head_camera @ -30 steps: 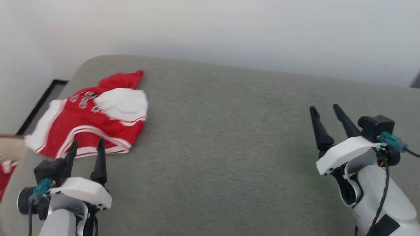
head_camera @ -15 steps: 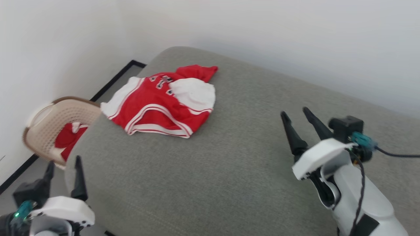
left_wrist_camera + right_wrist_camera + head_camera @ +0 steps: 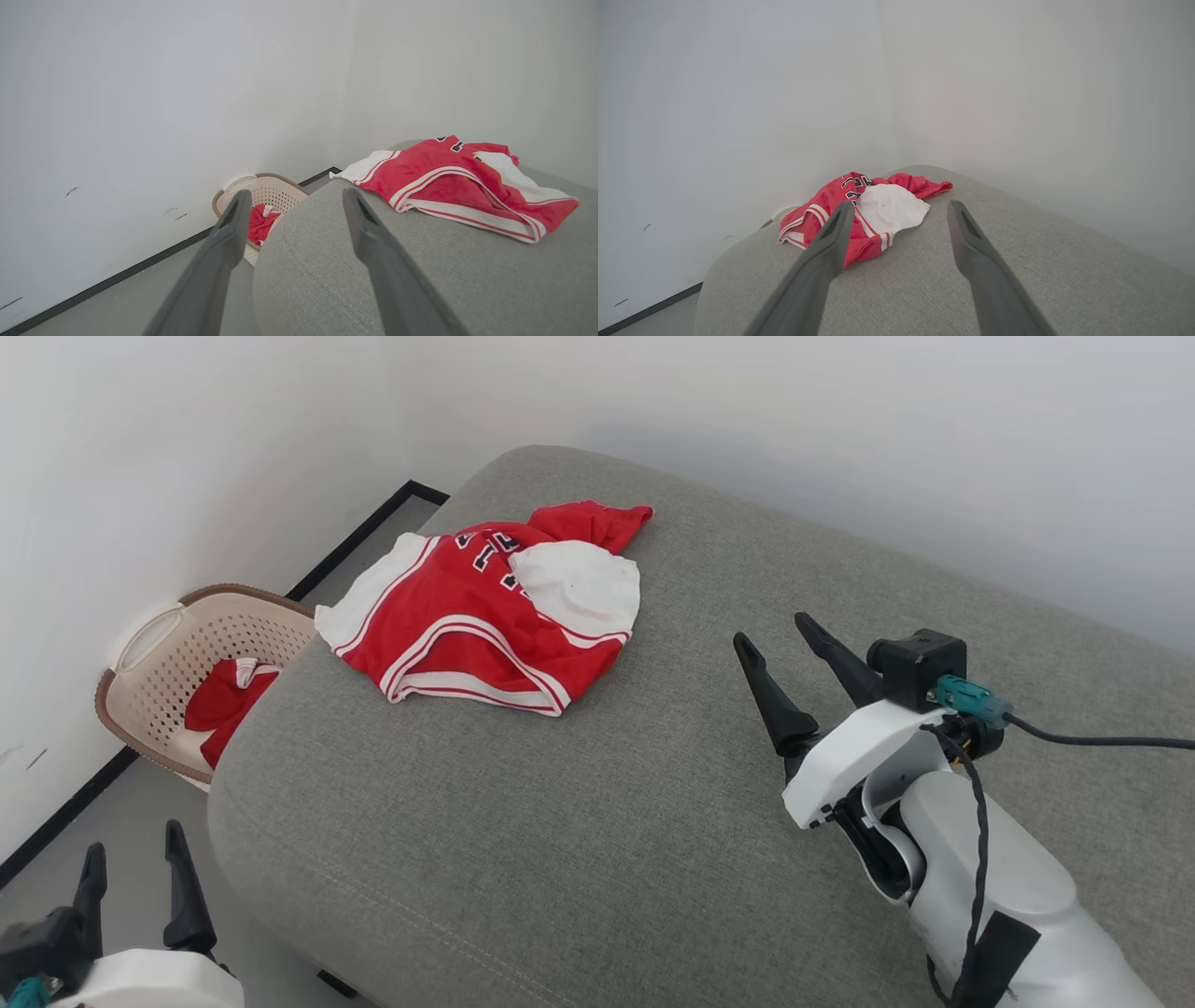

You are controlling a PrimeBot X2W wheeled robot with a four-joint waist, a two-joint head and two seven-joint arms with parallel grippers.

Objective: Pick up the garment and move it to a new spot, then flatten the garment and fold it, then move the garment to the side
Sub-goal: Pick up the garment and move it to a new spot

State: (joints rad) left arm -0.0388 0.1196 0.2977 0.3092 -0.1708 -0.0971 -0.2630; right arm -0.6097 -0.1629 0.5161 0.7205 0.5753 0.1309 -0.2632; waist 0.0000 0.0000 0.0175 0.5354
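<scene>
The garment [image 3: 467, 616] is a red jersey with white-and-red striped trim, lying crumpled near the far left corner of the grey cushion [image 3: 607, 821]; part of its white lining is turned up and black lettering shows. It appears again in the left wrist view [image 3: 462, 186] and the right wrist view [image 3: 864, 210]. My left gripper [image 3: 131, 859] hangs open off the cushion's left edge, over the floor. My right gripper [image 3: 775, 630] stands open above the cushion, to the right of the garment. Neither holds anything.
A beige perforated laundry basket [image 3: 159, 663] with red cloth [image 3: 224, 705] inside sits on the floor against the left wall, beside the cushion. White walls close in at the left and back. A black cable [image 3: 1102, 740] trails from the right wrist.
The head camera has swung left, bringing the basket and floor into view. The left gripper now sits off the cushion's left edge, away from the garment. The garment lies as before.
</scene>
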